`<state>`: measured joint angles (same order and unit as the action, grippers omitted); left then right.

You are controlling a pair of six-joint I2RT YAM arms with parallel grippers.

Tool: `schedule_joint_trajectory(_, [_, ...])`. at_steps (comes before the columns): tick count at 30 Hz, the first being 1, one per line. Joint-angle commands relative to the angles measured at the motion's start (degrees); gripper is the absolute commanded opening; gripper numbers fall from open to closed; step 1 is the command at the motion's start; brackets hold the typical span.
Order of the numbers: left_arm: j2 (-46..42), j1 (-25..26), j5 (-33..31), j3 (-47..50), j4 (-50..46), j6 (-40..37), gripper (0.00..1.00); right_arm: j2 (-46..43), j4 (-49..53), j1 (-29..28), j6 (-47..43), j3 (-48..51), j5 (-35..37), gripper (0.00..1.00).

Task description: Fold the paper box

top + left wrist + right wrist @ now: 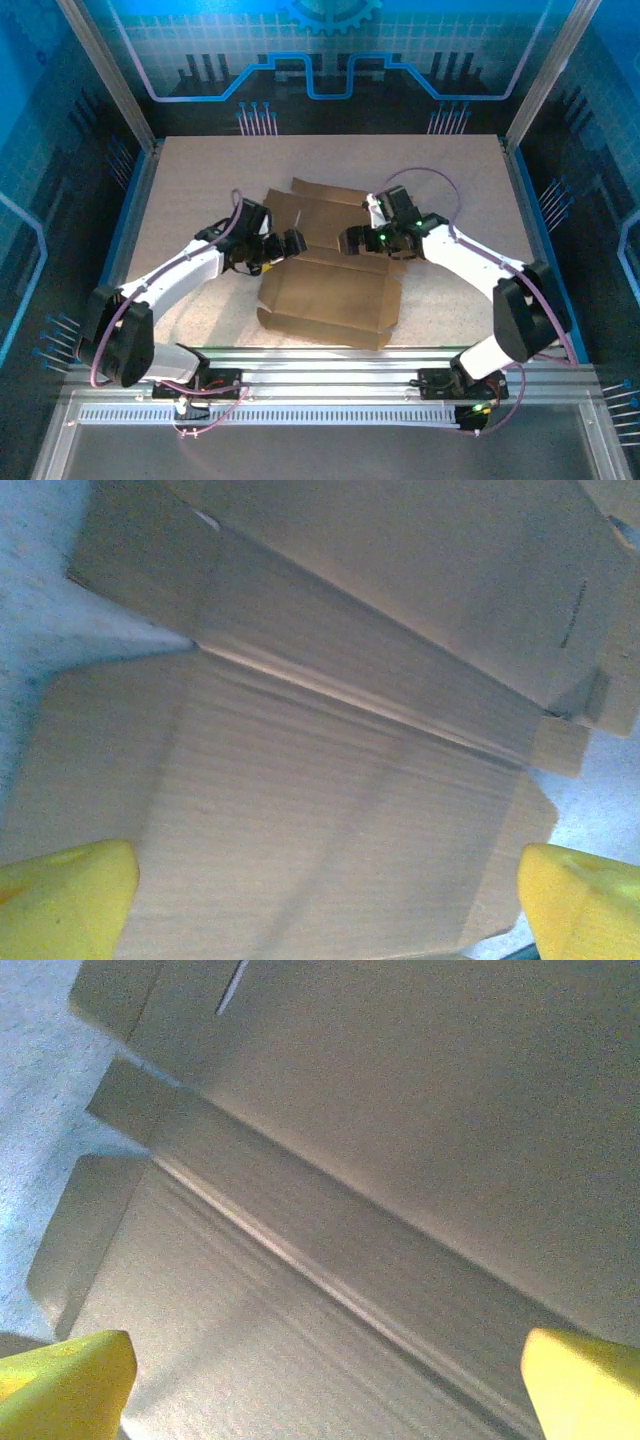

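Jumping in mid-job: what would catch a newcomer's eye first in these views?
The paper box, a creased brown cardboard cut-out with flaps, lies spread in the middle of the table. The left end effector and right end effector face each other over its middle crease, both open wide.

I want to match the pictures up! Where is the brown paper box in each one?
Top external: the paper box lies mid-table, toward the near edge.
Left wrist: it spreads across the middle, side to side.
Right wrist: it covers the centre and right.
Shared landmark: the long fold crease running across the cardboard.
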<state>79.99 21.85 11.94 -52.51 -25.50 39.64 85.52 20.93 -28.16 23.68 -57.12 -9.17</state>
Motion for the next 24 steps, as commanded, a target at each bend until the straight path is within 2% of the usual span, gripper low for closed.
schedule_joint_trajectory(1, [3.07, -3.22, 0.05, -5.31, -8.68, -9.87, 0.97, -3.73, -1.1, -1.61, 0.34, 3.8, -5.29, 1.0])
schedule_joint_trajectory(4, [6.94, -5.92, 0.26, -8.75, -11.25, -13.6, 0.94, -5.13, -3.42, -4.07, 1.87, 7.2, -7.35, 1.0])
schedule_joint_trajectory(7, [10.72, -7.96, 2.5, -11.33, -11.2, -16.6, 0.88, -4.8, -4.45, -7.79, 2.87, 9.79, -5.0, 1.0])
schedule_joint_trajectory(14, [19.16, -9.06, 3.18, -16.44, -10.65, -20.05, 0.78, -2.38, -5.91, -11.45, 4.81, 10.69, -1.91, 1.0])
schedule_joint_trajectory(24, [25.18, -9.19, 0.97, -18.81, -8.14, -20.54, 0.79, 0.65, -5.98, -12.74, 4.78, 10.38, -0.86, 1.0])
